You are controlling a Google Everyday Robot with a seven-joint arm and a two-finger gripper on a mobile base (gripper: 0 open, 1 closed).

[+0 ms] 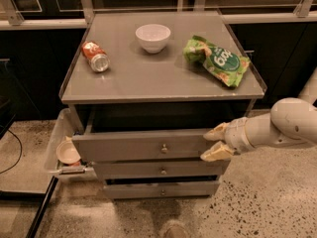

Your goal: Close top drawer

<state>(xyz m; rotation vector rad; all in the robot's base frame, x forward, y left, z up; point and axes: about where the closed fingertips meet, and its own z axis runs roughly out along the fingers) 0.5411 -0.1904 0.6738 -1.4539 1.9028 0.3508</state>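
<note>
The top drawer (pixel 129 145) is pulled out from under the grey table top (pixel 148 78). There is a dark gap behind its front.

My gripper (pixel 216 143) is at the right end of that front, at 3 o'clock from the little round knob (pixel 164 147). My 2 fingers are spread apart, 1 up and 1 down. They hold nothing. The tips look like they touch the front, but I cannot be sure.

I think the good way is to push flat and straight toward 12 o'clock. I am far out on the right, so the drawer may twist and get stuck. Moving toward 9 o'clock, nearer the knob, may help. I want to push slowly until the dark gap is gone.

The red can (pixel 95 56) lies on its side on top. A hard bump may make it roll.
</note>
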